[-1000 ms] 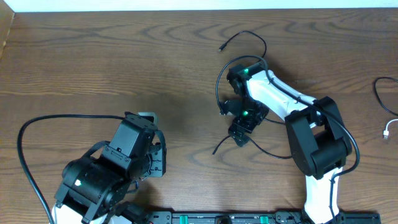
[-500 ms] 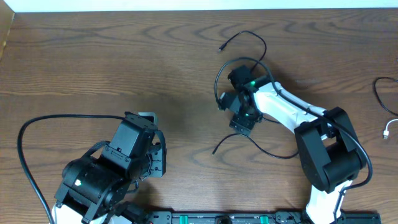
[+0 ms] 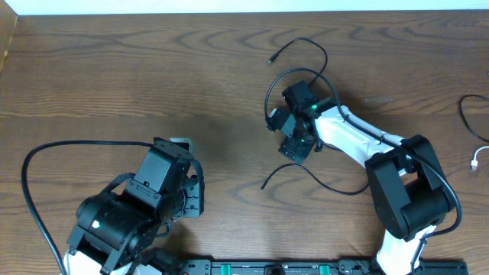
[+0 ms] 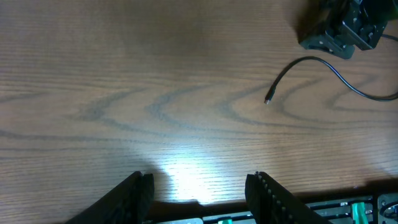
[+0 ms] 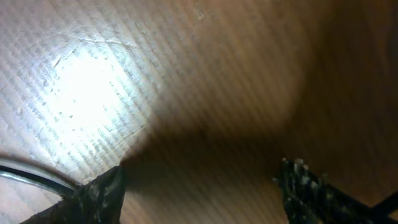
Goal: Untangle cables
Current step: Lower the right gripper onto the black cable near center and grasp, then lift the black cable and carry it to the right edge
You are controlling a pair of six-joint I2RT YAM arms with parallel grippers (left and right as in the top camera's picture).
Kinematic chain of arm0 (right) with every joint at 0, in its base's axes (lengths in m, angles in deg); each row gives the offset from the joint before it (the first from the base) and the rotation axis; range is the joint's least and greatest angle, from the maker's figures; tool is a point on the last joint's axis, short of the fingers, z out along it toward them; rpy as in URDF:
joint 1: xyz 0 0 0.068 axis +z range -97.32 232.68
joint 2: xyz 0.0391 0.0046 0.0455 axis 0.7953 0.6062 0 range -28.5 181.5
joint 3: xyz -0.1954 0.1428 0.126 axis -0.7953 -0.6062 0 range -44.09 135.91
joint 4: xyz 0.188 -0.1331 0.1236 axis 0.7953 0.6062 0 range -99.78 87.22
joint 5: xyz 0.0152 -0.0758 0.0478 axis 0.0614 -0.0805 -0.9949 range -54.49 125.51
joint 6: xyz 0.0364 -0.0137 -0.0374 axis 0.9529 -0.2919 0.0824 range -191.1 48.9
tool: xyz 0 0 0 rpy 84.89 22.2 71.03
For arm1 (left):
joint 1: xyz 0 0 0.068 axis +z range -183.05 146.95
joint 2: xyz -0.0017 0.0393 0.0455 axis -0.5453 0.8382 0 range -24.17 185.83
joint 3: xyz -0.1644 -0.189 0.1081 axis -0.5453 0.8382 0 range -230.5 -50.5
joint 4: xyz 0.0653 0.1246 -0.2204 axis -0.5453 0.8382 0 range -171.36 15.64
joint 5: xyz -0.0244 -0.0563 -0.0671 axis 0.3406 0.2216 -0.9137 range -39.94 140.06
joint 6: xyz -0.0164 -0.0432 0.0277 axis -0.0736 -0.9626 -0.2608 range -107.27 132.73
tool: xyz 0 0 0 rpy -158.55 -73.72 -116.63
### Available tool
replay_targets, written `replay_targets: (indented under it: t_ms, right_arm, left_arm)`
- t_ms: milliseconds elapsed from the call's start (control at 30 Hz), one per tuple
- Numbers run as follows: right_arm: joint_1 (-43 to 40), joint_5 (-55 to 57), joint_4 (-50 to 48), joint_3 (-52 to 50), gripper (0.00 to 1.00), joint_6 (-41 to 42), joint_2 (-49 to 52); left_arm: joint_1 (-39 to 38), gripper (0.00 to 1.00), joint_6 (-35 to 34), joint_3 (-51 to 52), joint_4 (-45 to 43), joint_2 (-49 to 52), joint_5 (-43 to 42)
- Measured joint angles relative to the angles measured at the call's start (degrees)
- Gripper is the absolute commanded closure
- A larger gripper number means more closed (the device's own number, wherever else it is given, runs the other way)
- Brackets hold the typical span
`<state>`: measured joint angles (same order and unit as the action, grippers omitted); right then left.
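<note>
my right claw [image 5: 202, 186] sits so close to the table [image 5: 217, 74] that its view is all blur, fingers [image 5: 93, 196] cut off at the bottom edge, and overhead my own wrist [image 3: 296, 139] hides them, while the white cable [image 3: 477, 159] runs off the right edge.

Even overhead light; wrist-lamp glare on the table [image 5: 87, 93], soft blur and deep shadow up close.

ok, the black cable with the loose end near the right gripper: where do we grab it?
Black cable: grip just behind its plug end, from straight above, fingers across it. That stretch lies flat, nearly straight, alone on the table.
</note>
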<state>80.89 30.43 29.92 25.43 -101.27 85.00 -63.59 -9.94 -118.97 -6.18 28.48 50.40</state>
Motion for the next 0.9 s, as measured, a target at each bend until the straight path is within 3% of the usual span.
replay_targets:
  t_ms: [433, 700, 767, 900]
  right_arm:
    - [0.2, 0.4, -1.9, -0.7, 0.17, -2.4, -0.6]
    - [0.2, -0.2, -13.0, -3.0, 0.07, 6.8, -1.7]
    - [0.1, 1.2, -14.2, -3.5, 0.01, 8.8, -2.2]
    - [-0.7, 6.2, -15.6, -3.8, 0.01, 12.6, -2.7]
  left_arm:
    - [0.0, 0.46, 0.2, 0.0, 0.0, 0.0, 0.0]
    - [0.0, 0.47, 0.2, 0.0, 0.0, 0.0, 0.0]
    - [0.0, 0.46, 0.2, 0.0, 0.0, 0.0, 0.0]
    - [0.0, 0.46, 0.2, 0.0, 0.0, 0.0, 0.0]
